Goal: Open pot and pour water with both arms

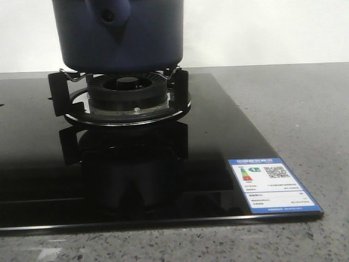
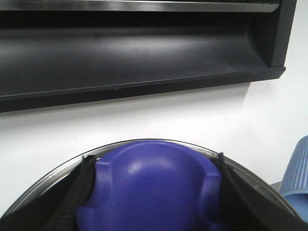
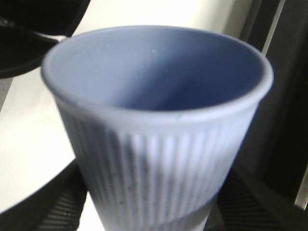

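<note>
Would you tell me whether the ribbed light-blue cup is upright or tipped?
Tipped: in the right wrist view the cup is tilted between the right gripper's fingers with its open mouth facing downward.

Pot (image 1: pixel 136 41): dark navy-blue, matte, plain, with a darker small hole in its handle lug (image 1: pixel 110 15). Burner (image 1: pixel 128 90): black, finely ribbed around the ring, on a silver-grey base ring. Pot supports (image 1: pixel 60 93): black. Cooktop (image 1: pixel 218 136): glossy black glass mirroring the burner. Label (image 1: pixel 274 185): white with blue border, small coloured bars and a black-and-white square code. Countertop (image 1: pixel 294 103): grey, speckled. Wall (image 1: pixel 262 30): white. Lid knob (image 2: pixel 154 187): purple-blue, smooth, above a silver-rimmed lid. Cup (image 3: pixel 159 134): light blue, vertically ribbed outside, plain inside. Shelf (image 2: pixel 134 53): black with a silvery edge.
</note>
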### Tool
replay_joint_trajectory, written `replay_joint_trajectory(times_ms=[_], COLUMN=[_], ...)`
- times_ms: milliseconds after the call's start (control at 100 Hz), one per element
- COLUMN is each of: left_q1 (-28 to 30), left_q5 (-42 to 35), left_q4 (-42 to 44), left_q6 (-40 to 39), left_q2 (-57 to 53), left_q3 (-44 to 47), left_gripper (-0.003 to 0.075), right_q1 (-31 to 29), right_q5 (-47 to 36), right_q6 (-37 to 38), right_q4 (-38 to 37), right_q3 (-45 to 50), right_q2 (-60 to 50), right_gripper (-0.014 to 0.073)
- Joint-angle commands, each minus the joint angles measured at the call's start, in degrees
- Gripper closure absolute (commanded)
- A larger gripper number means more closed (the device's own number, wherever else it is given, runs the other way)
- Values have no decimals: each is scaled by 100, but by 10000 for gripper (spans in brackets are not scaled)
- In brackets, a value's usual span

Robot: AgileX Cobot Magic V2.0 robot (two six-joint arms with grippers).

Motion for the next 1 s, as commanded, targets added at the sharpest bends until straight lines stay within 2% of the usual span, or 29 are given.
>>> replay_joint_trajectory(times_ms=[0, 200, 280, 350, 540, 680, 800, 990], left_q1=[16, 16, 16, 16, 16, 16, 16, 16], left_q5=[-554, -554, -554, -554, -554, -554, -554, -554], left_q4=[-23, -23, -23, -23, -23, -23, -23, -23], left_q6=[-4, -4, -4, -4, -4, -4, -4, -4], left_q2=[-138, -138, -138, -138, -138, -138, -138, -138], left_q3=[-212, -212, -212, -212, -212, -212, -212, -212], left_gripper=[384, 384, 384, 384, 384, 384, 384, 384], right_q1=[0, 0, 0, 0, 0, -80, -322, -1121], right_q5=[74, 84, 121, 204, 736, 1099, 1097, 493], right_q6=[-20, 21, 317, 936, 3784, 5271, 6260, 6888], right_q4=[-159, -159, -159, -149, -110, -30, 538, 1411], right_q3=[-241, -241, -241, -241, -241, -241, -241, -134], right_q2=[-193, -193, -193, -193, -204, -275, -468, -801], right_gripper=[276, 276, 276, 276, 276, 276, 276, 277])
